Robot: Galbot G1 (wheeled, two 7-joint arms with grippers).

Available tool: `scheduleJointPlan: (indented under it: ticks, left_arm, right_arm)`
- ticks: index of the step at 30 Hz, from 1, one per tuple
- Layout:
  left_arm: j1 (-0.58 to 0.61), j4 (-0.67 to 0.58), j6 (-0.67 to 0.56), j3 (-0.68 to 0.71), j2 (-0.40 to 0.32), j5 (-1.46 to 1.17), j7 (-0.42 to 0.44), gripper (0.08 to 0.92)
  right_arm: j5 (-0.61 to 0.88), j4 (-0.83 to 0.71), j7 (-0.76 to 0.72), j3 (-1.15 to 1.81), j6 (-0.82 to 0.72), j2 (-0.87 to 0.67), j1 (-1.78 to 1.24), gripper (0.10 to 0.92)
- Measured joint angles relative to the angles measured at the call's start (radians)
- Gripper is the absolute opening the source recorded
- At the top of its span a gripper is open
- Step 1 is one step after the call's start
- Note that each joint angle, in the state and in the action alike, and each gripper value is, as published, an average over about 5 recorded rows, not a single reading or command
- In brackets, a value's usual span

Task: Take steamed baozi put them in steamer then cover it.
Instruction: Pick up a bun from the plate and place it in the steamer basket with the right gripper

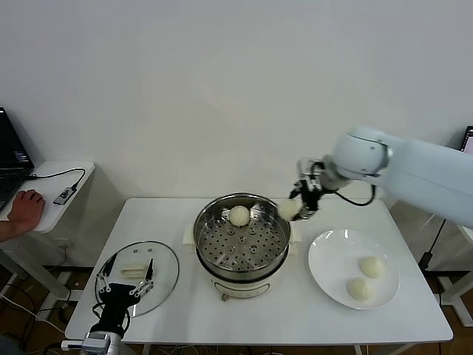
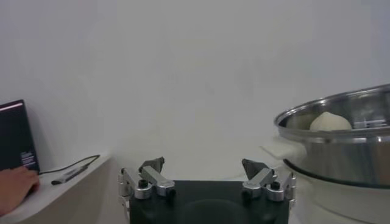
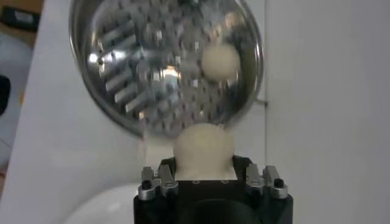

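The steel steamer (image 1: 241, 260) stands mid-table with one baozi (image 1: 239, 215) on its perforated tray at the far side. My right gripper (image 1: 298, 205) is shut on a second baozi (image 1: 288, 209), held above the steamer's far right rim; the right wrist view shows this baozi (image 3: 203, 145) between the jaws, with the steamer (image 3: 116, 91) and the baozi inside it (image 3: 219, 59) below. Two more baozi (image 1: 370, 267) (image 1: 359, 288) lie on the white plate (image 1: 325, 259). The glass cover (image 1: 164, 270) lies flat left of the steamer. My left gripper (image 1: 123, 282) is open, well above the cover.
A side desk (image 1: 70, 171) at the far left holds a laptop, a cable and a person's hand (image 1: 26, 208). The left wrist view shows the steamer's rim (image 2: 341, 115) to one side of the open left gripper (image 2: 204, 167).
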Motion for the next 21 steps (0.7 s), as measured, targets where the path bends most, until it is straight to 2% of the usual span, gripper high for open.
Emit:
scheduleJointPlan:
  ticks: [10,21]
  left_arm:
    - [0.009,-0.009,-0.008,-0.02,-0.012,0.0,-0.002,0.823]
    - [0.012,-0.005,-0.019,-0.028,-0.014,0.001,-0.003,0.823]
  right_arm:
    - [0.074,-0.124,0.079,-0.006,-0.071,0.221,-0.076,0.585]
    - [0.089,-0.243,0.135,0.009,-0.107,0.386,-0.171,0.586]
